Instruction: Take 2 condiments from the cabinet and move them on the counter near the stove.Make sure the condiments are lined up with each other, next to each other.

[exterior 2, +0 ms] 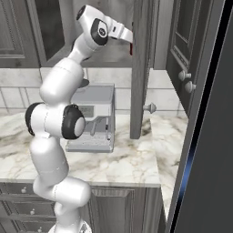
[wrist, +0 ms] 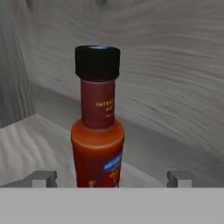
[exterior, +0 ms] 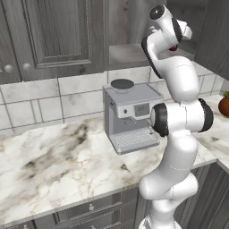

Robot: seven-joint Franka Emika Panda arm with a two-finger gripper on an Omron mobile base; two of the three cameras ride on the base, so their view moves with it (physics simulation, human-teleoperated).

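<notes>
From the left base view, the white arm rises from the lower right and reaches up into the open shelf compartment of the grey cabinet [exterior: 58, 36]. A bit of the dark red sauce bottle [exterior: 173, 47] shows just past the wrist, inside that compartment. Below, a silver coffee machine [exterior: 132, 117] stands on the marble worktop [exterior: 53, 165] against the tiled wall, and a reddish-brown pot [exterior: 224, 106] sits at the far right edge.

From the right base view, the arm bends up from the lower left, its hand pushed in behind the edge of an opened cabinet door [exterior 2: 140, 68]. A thin strip of red shows at that door edge beside the hand. The coffee machine sits behind the arm's elbow on the worktop.

In the hand view, the sauce bottle stands upright on the cabinet shelf [wrist: 26, 144], black cap on top, close in front of the camera. The gripper [wrist: 111, 178] is spread wide, one fingertip on each side of the bottle's base, neither touching it; it holds nothing.
</notes>
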